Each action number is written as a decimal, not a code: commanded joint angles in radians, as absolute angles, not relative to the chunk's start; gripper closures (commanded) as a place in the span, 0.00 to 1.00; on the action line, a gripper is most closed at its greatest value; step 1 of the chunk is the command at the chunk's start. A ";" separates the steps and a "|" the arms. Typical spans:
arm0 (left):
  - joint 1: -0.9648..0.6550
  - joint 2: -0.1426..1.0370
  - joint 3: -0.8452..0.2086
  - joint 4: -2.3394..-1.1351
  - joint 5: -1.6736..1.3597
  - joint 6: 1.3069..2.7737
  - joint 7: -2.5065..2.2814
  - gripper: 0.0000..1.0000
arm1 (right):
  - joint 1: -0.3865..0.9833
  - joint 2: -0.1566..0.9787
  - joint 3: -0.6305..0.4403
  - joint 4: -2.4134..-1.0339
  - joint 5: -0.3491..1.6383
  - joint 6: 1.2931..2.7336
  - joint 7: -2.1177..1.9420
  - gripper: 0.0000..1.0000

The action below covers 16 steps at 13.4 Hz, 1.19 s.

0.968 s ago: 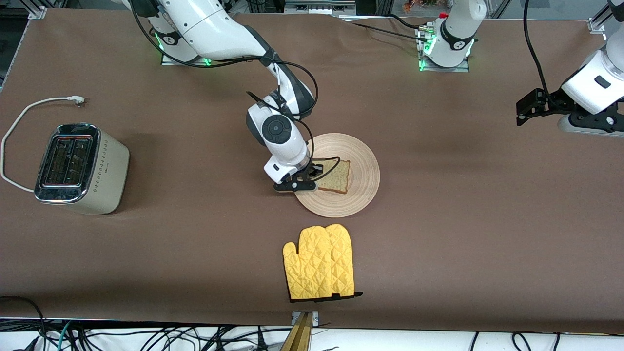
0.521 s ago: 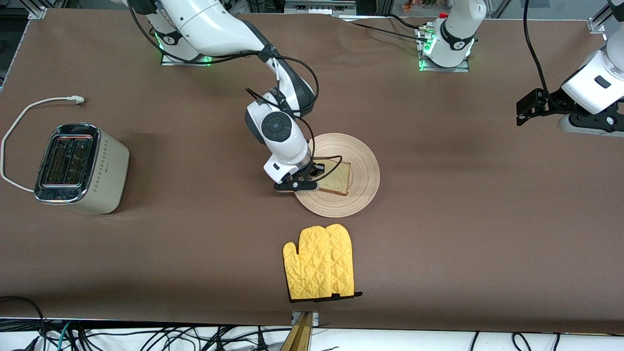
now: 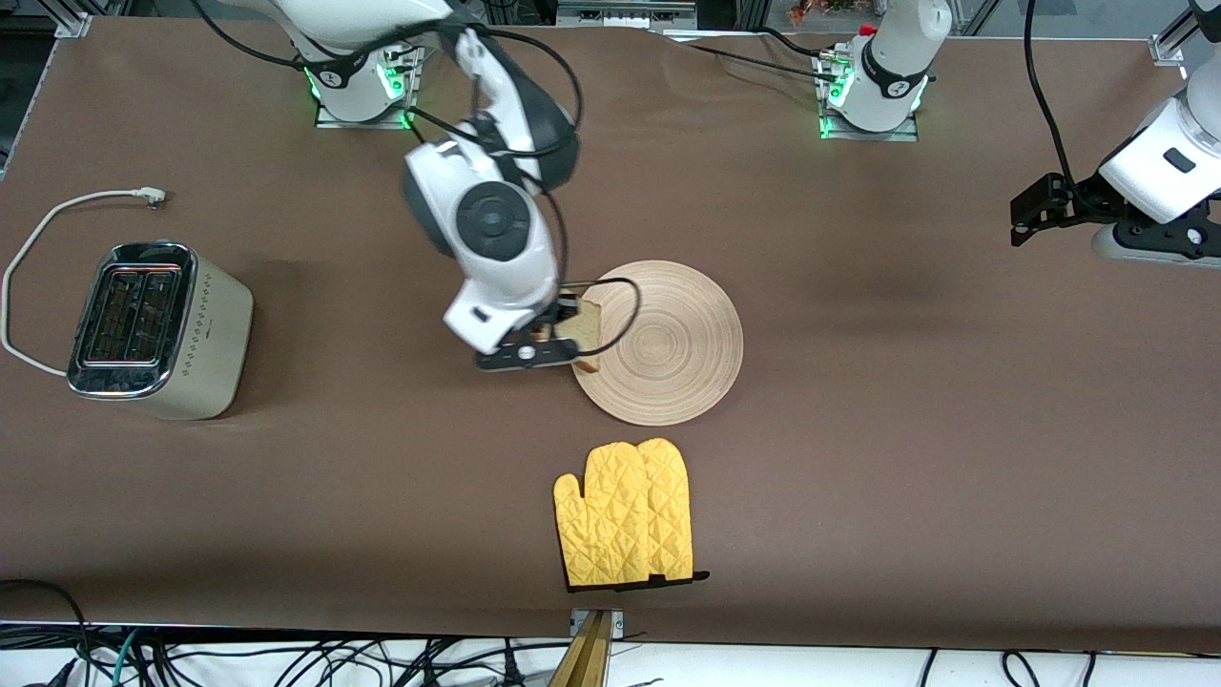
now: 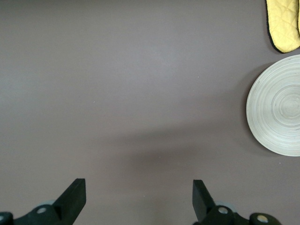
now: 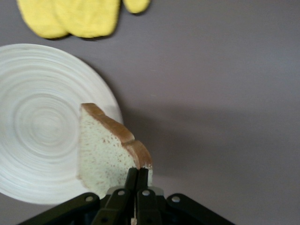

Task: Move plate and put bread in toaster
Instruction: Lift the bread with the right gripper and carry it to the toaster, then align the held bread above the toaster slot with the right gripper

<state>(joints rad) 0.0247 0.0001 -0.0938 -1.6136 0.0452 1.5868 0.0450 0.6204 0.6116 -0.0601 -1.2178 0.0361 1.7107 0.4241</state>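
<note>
My right gripper (image 3: 561, 345) (image 5: 138, 177) is shut on one crust edge of the bread (image 3: 584, 327) (image 5: 105, 151). The speckled slice is held roughly flat in the air over the plate's rim on the side toward the toaster. The round wooden plate (image 3: 672, 343) (image 5: 37, 123) (image 4: 276, 112) lies bare mid-table. The cream toaster (image 3: 157, 329) with its chrome top stands at the right arm's end of the table. My left gripper (image 3: 1026, 219) (image 4: 139, 197) waits open over bare cloth at the left arm's end, nothing between its fingers.
A yellow oven mitt (image 3: 625, 513) (image 5: 79, 16) (image 4: 283, 23) lies nearer to the front camera than the plate. The toaster's white cord (image 3: 57, 215) loops on the brown cloth beside the toaster.
The right gripper has lifted the bread off the plate and carried it toward the toaster's side, now over the plate's rim. The plate and the left arm have not moved.
</note>
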 commanded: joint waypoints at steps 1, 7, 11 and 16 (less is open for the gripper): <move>0.026 -0.009 -0.097 -1.611 0.075 1.574 0.034 0.00 | 0.588 0.526 -0.138 -1.232 -0.015 1.527 0.266 1.00; 0.026 -0.008 -0.098 -1.611 0.075 1.574 0.034 0.00 | 0.588 0.446 -0.389 -1.232 -0.218 1.318 -0.087 1.00; 0.026 -0.008 -0.098 -1.612 0.075 1.574 0.032 0.00 | 0.583 0.460 -0.584 -1.249 -0.314 1.321 -0.208 1.00; 0.023 -0.008 -0.098 -1.612 0.075 1.574 0.032 0.00 | 0.470 0.543 -0.611 -1.258 -0.376 1.399 -0.218 1.00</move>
